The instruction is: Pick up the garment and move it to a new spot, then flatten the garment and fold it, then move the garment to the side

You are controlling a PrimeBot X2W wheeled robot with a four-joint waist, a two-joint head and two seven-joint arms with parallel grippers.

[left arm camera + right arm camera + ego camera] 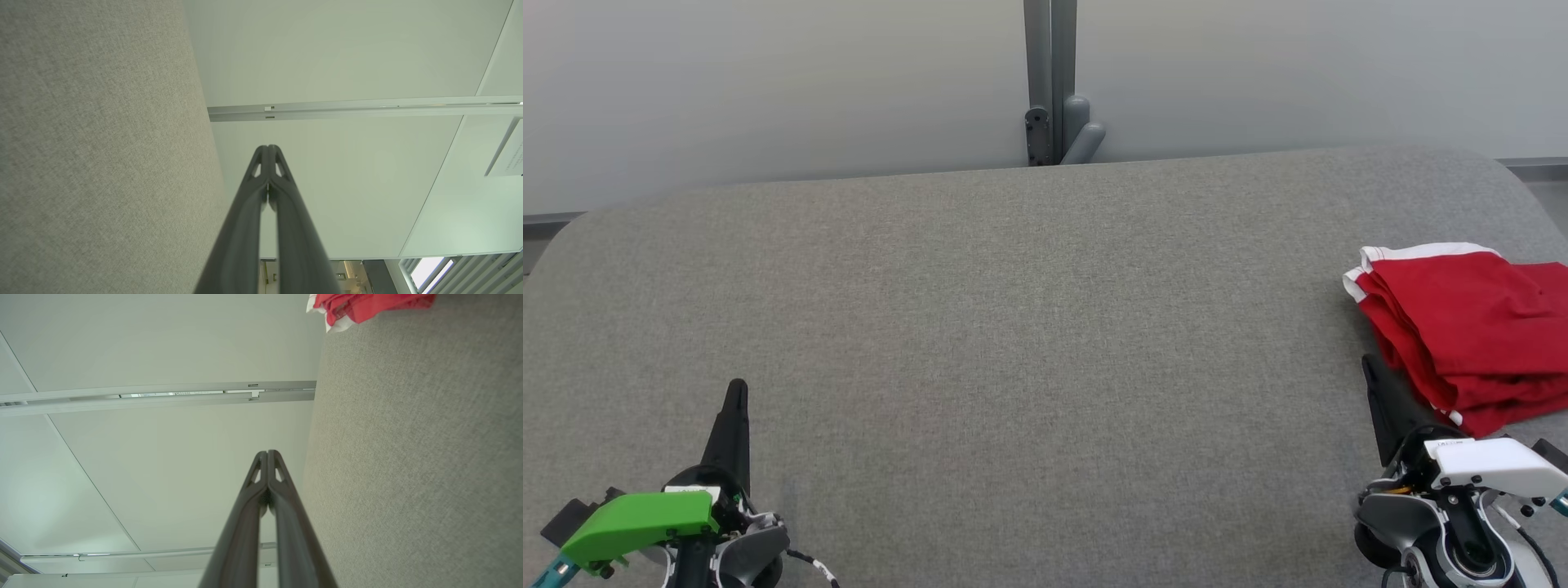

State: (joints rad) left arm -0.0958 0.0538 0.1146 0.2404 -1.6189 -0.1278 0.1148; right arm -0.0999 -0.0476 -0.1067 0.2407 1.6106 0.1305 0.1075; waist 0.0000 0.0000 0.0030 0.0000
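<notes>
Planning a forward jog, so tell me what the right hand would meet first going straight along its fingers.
Probably the pale wall beyond the grey surface. The right hand points along that surface; the red garment lies just off its line, though depth is unclear.

I get bright, even light across the grey desk [1013, 327], with only faint shadows on it. In both wrist views its weave goes soft towards the edges.

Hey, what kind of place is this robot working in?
Probably an office or lab test bay, not a home: a grey fabric-covered table set against pale partition panels joined by a grey metal post, with a folded red garment on it.
</notes>
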